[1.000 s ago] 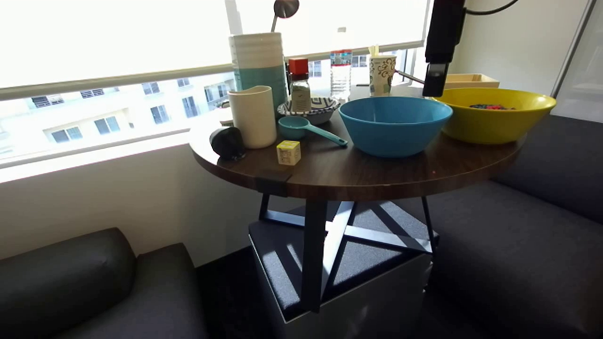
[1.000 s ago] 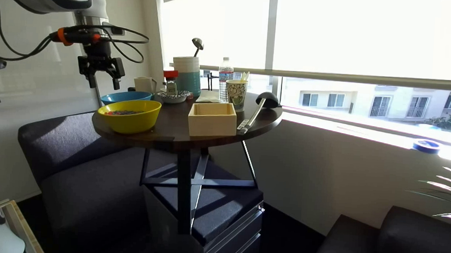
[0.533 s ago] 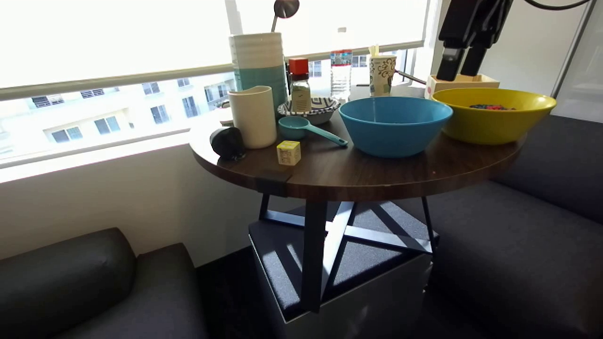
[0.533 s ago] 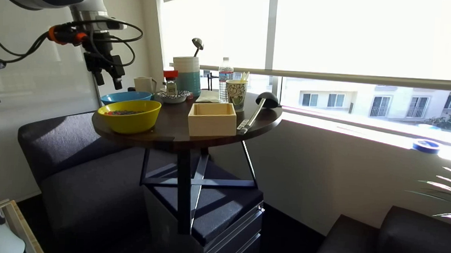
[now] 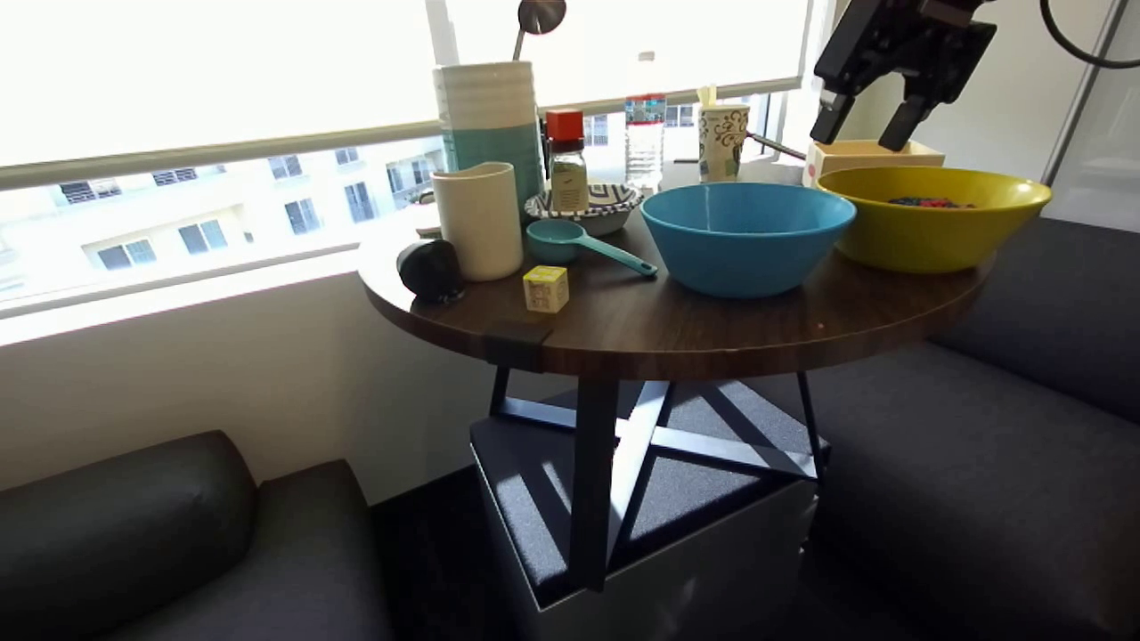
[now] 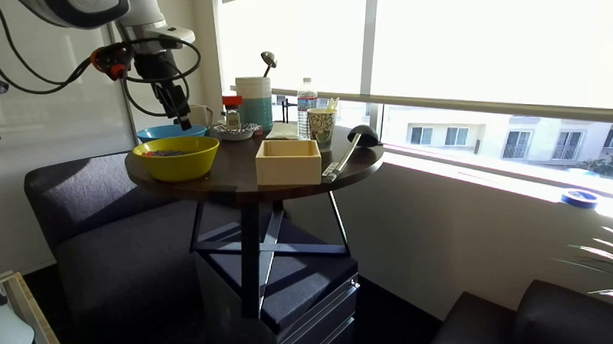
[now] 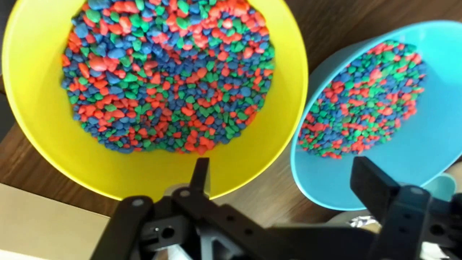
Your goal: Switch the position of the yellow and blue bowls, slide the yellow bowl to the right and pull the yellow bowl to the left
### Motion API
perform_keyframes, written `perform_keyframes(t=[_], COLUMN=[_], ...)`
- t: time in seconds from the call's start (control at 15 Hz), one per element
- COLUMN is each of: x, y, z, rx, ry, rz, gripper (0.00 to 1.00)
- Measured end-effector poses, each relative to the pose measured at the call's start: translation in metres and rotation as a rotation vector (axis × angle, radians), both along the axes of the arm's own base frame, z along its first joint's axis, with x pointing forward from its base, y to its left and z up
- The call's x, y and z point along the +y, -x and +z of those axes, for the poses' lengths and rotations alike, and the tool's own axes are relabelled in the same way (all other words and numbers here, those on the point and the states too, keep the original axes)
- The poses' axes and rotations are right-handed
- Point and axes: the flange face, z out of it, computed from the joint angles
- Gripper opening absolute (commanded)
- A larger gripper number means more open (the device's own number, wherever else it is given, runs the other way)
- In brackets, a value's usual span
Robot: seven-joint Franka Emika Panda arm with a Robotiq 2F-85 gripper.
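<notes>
The yellow bowl and the blue bowl stand upright, side by side on the round table. In the wrist view both the yellow bowl and the blue bowl hold red, green and blue pebbles, and their rims lie very close together. In an exterior view the yellow bowl partly hides the blue bowl behind it. My gripper is open, empty and tilted, in the air above the bowls. In the wrist view my gripper has one finger over each bowl's near side.
A wooden box stands near the yellow bowl, with a ladle beside it. A teal scoop lies by the blue bowl. A cream mug, a toy block, a red-capped jar and a water bottle stand on the table.
My gripper has turned and tilted, so both fingers now show apart in an exterior view. It has shifted closer over the bowls. The bowls have not moved.
</notes>
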Motion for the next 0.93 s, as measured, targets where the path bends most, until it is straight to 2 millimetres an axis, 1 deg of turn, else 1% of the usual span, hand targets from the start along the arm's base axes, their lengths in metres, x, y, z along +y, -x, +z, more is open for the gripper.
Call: perform_keyframes(t=[0.13, 0.33, 0.73, 0.93], x=[-0.013, -0.025, -0.038, -0.045], y=[-0.003, -0.007, -0.019, -0.029], z=[-0.003, -0.008, -0.026, -0.029], rx=[-0.017, -0.018, 0.03, 0.038], ry=[-0.032, -0.077, -0.131, -0.154], rz=[-0.043, -0.088, -0.138, -0.16], gripper=[1.0, 1.0, 1.0, 1.0])
